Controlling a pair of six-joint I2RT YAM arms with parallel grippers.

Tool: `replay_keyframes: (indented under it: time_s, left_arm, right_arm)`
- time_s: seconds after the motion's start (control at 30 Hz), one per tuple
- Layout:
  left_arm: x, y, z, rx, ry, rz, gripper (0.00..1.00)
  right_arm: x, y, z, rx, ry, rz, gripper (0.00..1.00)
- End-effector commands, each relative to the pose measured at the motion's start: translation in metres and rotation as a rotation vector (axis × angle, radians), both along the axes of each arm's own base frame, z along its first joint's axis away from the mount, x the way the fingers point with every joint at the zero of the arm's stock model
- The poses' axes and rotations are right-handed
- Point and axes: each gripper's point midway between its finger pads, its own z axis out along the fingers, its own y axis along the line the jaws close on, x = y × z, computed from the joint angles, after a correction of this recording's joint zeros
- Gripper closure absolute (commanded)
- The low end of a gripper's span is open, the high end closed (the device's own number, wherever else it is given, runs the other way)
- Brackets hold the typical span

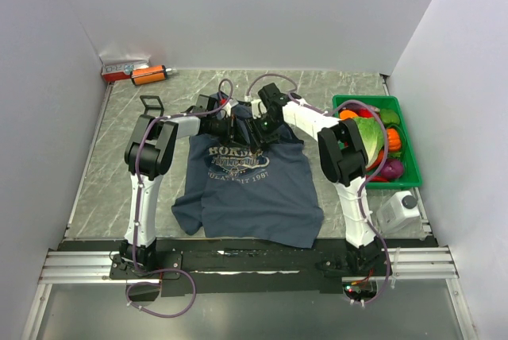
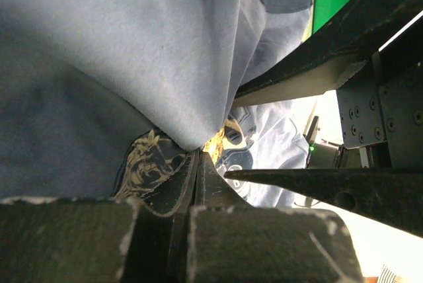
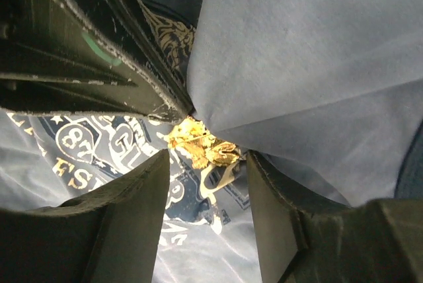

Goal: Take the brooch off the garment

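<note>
Both claws met at upper chest of garment [image 1: 246, 189], near neckline; left gripper [image 2: 198, 159] clamped shut on raised fold of blue cloth; right gripper [image 3: 208, 161] jaws apart, straddling brooch [image 3: 200, 145], no grip visible; brooch gold, crumpled-looking, sat against fold just beside left fingertips, apparently not yet detached; judged mid-task: cloth secured, approach made; left to do: close on brooch, pull it free, carry it clear of garment.
</note>
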Motion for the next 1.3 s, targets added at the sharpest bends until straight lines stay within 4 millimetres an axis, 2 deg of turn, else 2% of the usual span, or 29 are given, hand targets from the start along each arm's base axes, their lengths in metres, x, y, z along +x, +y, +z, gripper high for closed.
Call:
replay_keyframes:
  time_s: [0.0,0.27,0.4,0.63,0.73,1.0,1.13,1.27]
  left_arm:
    - [-0.004,-0.002,0.022,-0.021,-0.059,-0.022,0.99]
    - [-0.005,-0.003,0.018,-0.027,-0.037,-0.022,0.99]
    - [-0.005,-0.003,0.017,-0.027,-0.034,-0.02,0.99]
    - [-0.005,-0.003,0.016,-0.028,-0.028,-0.022,0.99]
    - [-0.004,-0.004,0.016,-0.028,-0.029,-0.025,0.99]
    - [-0.005,-0.004,0.018,-0.033,-0.024,-0.021,0.99]
    - [-0.006,-0.004,0.019,-0.037,-0.022,-0.021,0.99]
    - [-0.005,-0.004,0.018,-0.031,-0.027,-0.025,0.99]
  right_arm:
    - [0.003,0.011,0.0,0.007,0.001,0.004,0.44]
    - [0.005,0.002,-0.012,-0.082,-0.027,-0.002,0.54]
    - [0.003,0.004,-0.017,-0.098,-0.023,0.005,0.54]
    - [0.0,0.013,-0.014,-0.054,-0.001,0.011,0.51]
    - [0.0,0.01,-0.015,-0.065,-0.001,0.001,0.51]
    - [-0.002,0.003,-0.03,-0.155,-0.007,-0.009,0.57]
    - [-0.005,0.007,-0.033,-0.142,0.013,-0.013,0.55]
    - [-0.008,0.015,-0.029,-0.093,0.033,0.002,0.49]
